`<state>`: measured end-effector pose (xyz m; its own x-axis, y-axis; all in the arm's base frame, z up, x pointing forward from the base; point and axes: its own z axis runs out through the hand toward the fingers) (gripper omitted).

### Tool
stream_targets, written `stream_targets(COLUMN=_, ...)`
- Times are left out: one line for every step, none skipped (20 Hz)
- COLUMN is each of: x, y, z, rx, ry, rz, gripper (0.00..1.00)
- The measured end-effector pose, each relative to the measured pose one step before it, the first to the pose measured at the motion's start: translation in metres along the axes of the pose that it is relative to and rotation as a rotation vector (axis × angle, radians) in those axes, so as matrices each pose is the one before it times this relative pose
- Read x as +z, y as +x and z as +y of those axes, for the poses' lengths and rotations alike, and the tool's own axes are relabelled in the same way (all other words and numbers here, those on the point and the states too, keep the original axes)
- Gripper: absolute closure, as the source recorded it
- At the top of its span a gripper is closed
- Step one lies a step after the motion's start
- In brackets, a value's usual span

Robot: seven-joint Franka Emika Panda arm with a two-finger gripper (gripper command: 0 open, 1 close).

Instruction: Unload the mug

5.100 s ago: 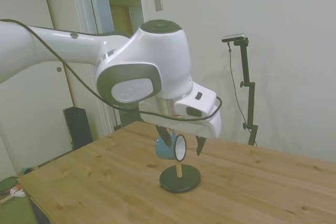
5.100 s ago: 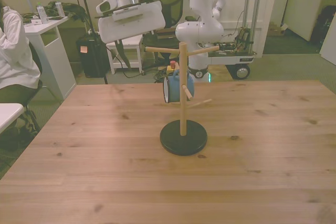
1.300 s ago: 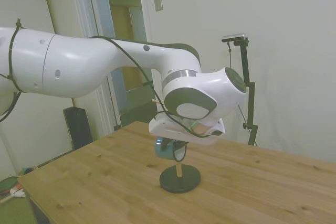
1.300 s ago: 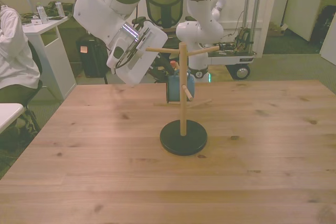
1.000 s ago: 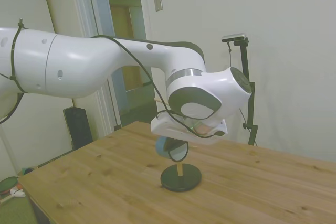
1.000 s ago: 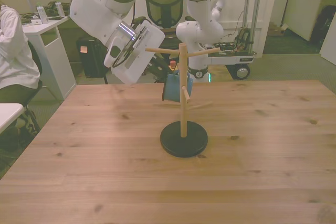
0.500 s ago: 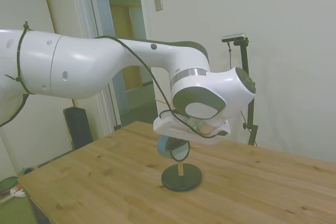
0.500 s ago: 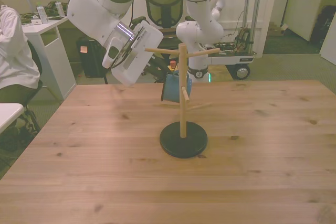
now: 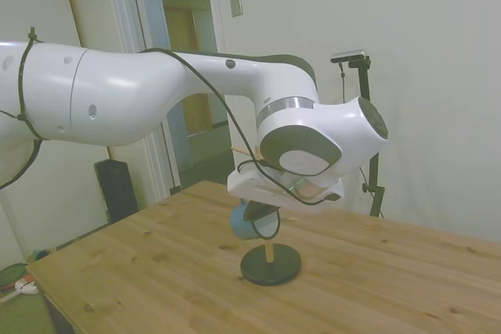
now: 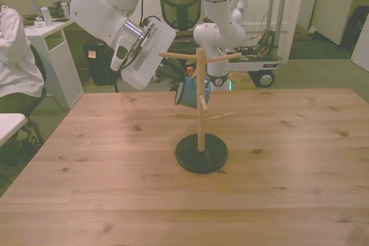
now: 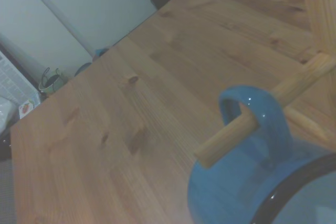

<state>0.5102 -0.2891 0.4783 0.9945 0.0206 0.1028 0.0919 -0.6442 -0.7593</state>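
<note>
Wooden table (image 10: 86, 165), one blue mug (image 10: 187, 93) on one peg stand (image 10: 200, 142)

The blue mug (image 11: 247, 182) is being seen close up. Its handle (image 11: 260, 121) is being threaded by a wooden peg (image 11: 257, 114) above the surface (image 11: 105, 129).

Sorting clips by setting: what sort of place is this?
Most likely a robotics lab: a second white robot arm on a wheeled base stands behind the wooden table, and a person sits at a cluttered white desk beside it.
</note>
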Motion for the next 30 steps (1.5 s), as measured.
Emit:
stream_targets(x=-0.00134, y=-0.00097, z=-0.00130, rx=-0.00332, ry=0.00077, rz=0.00036, gripper=1.00)
stream_targets(x=-0.00149, y=-0.00103, z=-0.00166, rx=-0.00334, ry=0.00044, rz=0.00088, gripper=1.00)
stream_targets(x=-0.00111, y=-0.00091, z=-0.00166, rx=-0.00256, ry=0.00041, rz=0.00066, gripper=1.00)
stream_targets(x=-0.00071, y=-0.00078, z=-0.00142, rx=-0.00188, ry=0.00015, rz=0.00093, gripper=1.00)
stream_targets(x=-0.00055, y=-0.00079, z=-0.00134, rx=-0.00185, ry=0.00021, rz=0.00089, gripper=1.00)
stream_targets(x=-0.00050, y=-0.00080, z=-0.00132, rx=-0.00200, ry=0.00064, rz=0.00041, gripper=1.00)
stream_targets(x=-0.00057, y=-0.00082, z=-0.00138, rx=-0.00234, ry=0.00059, rz=0.00050, gripper=1.00)
stream_targets(x=-0.00017, y=-0.00114, z=-0.00140, rx=-0.00239, ry=0.00171, rz=-0.00016, gripper=1.00)
stream_targets(x=0.00035, y=-0.00141, z=-0.00130, rx=-0.00188, ry=0.00238, rz=-0.00037, gripper=1.00)
stream_targets(x=0.00069, y=-0.00124, z=-0.00149, rx=-0.00144, ry=0.00222, rz=-0.00045, gripper=1.00)
stream_targets(x=0.00087, y=-0.00078, z=-0.00249, rx=-0.00287, ry=0.00159, rz=-0.00089, gripper=1.00)
stream_targets(x=0.00066, y=-0.00033, z=-0.00287, rx=-0.00386, ry=0.00071, rz=-0.00086, gripper=1.00)
stream_targets(x=0.00125, y=-0.00077, z=-0.00310, rx=-0.00328, ry=0.00171, rz=-0.00148, gripper=1.00)
stream_targets(x=0.00139, y=-0.00114, z=-0.00255, rx=-0.00209, ry=0.00205, rz=-0.00169, gripper=1.00)
stream_targets(x=0.00075, y=-0.00136, z=-0.00227, rx=-0.00195, ry=0.00162, rz=-0.00054, gripper=1.00)
stream_targets(x=0.00023, y=-0.00162, z=-0.00199, rx=-0.00142, ry=0.00137, rz=0.00057, gripper=1.00)
stream_targets(x=0.00012, y=-0.00209, z=-0.00109, rx=-0.00051, ry=0.00140, rz=0.00053, gripper=1.00)
stream_targets(x=0.00021, y=-0.00230, z=-0.00078, rx=-0.00135, ry=0.00164, rz=0.00044, gripper=1.00)
stream_targets(x=0.00040, y=-0.00184, z=-0.00063, rx=-0.00096, ry=0.00195, rz=0.00027, gripper=1.00)
stream_targets(x=0.00086, y=-0.00202, z=-0.00046, rx=-0.00141, ry=0.00301, rz=-0.00008, gripper=1.00)
stream_targets(x=0.00114, y=-0.00154, z=-0.00049, rx=-0.00228, ry=0.00258, rz=-0.00093, gripper=1.00)
stream_targets(x=0.00123, y=-0.00099, z=-0.00147, rx=-0.00427, ry=0.00158, rz=-0.00180, gripper=1.00)
stream_targets(x=0.00145, y=-0.00088, z=-0.00202, rx=-0.00353, ry=0.00153, rz=-0.00222, gripper=1.00)
stream_targets(x=0.00162, y=-0.00106, z=-0.00257, rx=-0.00458, ry=0.00154, rz=-0.00252, gripper=1.00)
stream_targets(x=0.00098, y=-0.00091, z=-0.00258, rx=-0.00566, ry=0.00084, rz=-0.00127, gripper=1.00)
stream_targets(x=-0.00030, y=-0.00111, z=-0.00284, rx=-0.00438, ry=-0.00028, rz=0.00136, gripper=1.00)
stream_targets(x=-0.00100, y=-0.00160, z=-0.00244, rx=-0.00283, ry=-0.00070, rz=0.00272, gripper=1.00)
stream_targets(x=-0.00117, y=-0.00200, z=-0.00173, rx=-0.00204, ry=-0.00033, rz=0.00324, gripper=1.00)
stream_targets(x=-0.00108, y=-0.00199, z=-0.00164, rx=-0.00264, ry=-0.00017, rz=0.00304, gripper=1.00)
stream_targets(x=-0.00080, y=-0.00148, z=-0.00134, rx=-0.00256, ry=-0.00044, rz=0.00206, gripper=1.00)
